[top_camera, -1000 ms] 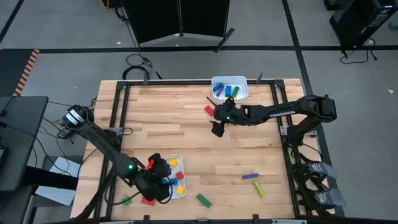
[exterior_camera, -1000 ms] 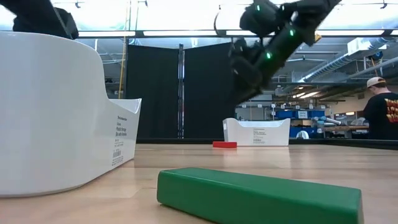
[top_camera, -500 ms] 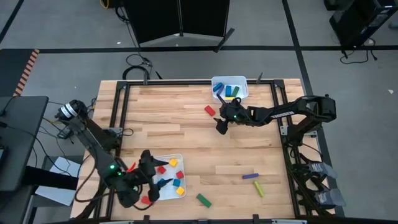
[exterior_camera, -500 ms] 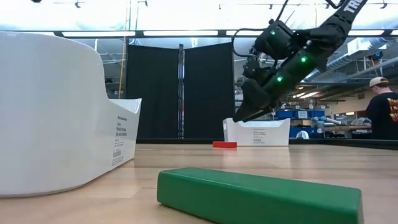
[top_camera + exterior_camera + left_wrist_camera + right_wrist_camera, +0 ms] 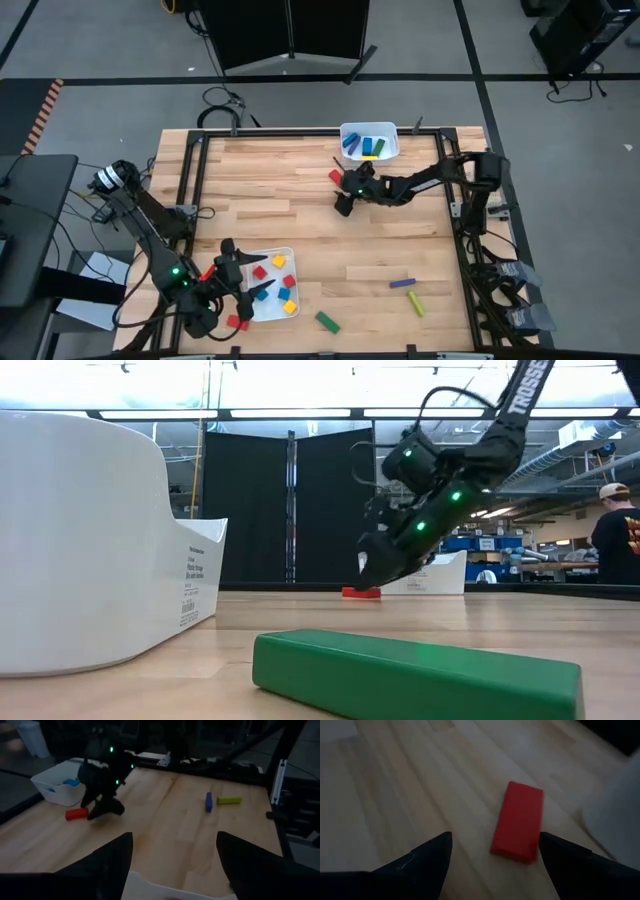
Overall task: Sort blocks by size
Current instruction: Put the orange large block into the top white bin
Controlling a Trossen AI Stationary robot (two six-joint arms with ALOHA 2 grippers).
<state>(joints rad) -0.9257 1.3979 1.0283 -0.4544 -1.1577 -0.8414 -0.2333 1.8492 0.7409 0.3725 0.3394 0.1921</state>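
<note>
At surface height you face a long green bar [image 5: 415, 672] lying closest, with a tall white tray [image 5: 90, 550] beside it. Farther back, the right end effector [image 5: 368, 568] hangs just above a red block [image 5: 361, 593], a second white tray [image 5: 425, 575] behind. A person [image 5: 615, 535] stands in the room.

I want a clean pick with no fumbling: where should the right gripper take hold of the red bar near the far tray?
Probably across the red bar's two long sides at mid-length, coming from above. It lies flat and alone on the wood, clear of the tray. The right gripper is open just short of it.
</note>
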